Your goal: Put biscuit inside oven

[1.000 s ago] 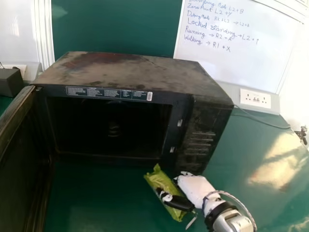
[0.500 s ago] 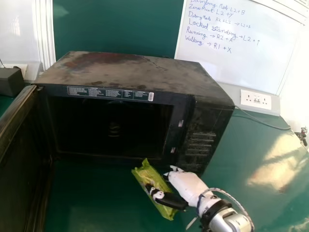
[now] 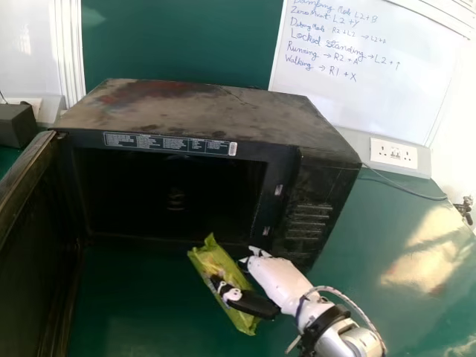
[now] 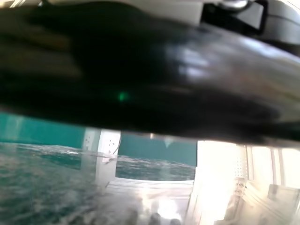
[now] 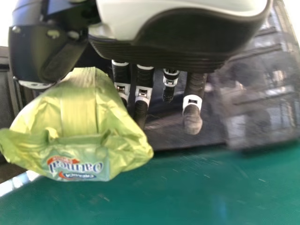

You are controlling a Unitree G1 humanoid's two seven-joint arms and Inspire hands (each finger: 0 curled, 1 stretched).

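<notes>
Biscuit packet (image 3: 213, 260) before the open oven (image 3: 201, 111); right hand (image 3: 279, 281), partly closed, pinches it; left hand (image 4: 140, 70), can't tell.

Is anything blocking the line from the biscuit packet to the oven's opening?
Nothing visible: the biscuit packet is in the right hand in front of the opening, and the door stands open at the left. Whether the packet clears the opening's bottom edge, I can't tell.

The oven (image 3: 186, 111) stands near the far edge of the worktop (image 3: 364, 230), its door (image 3: 26, 245) out at the left. Before its opening, toward the right, is the biscuit packet (image 3: 216, 260) in the right robot hand (image 3: 277, 279). A box (image 3: 15, 128) lies left of the oven.
</notes>
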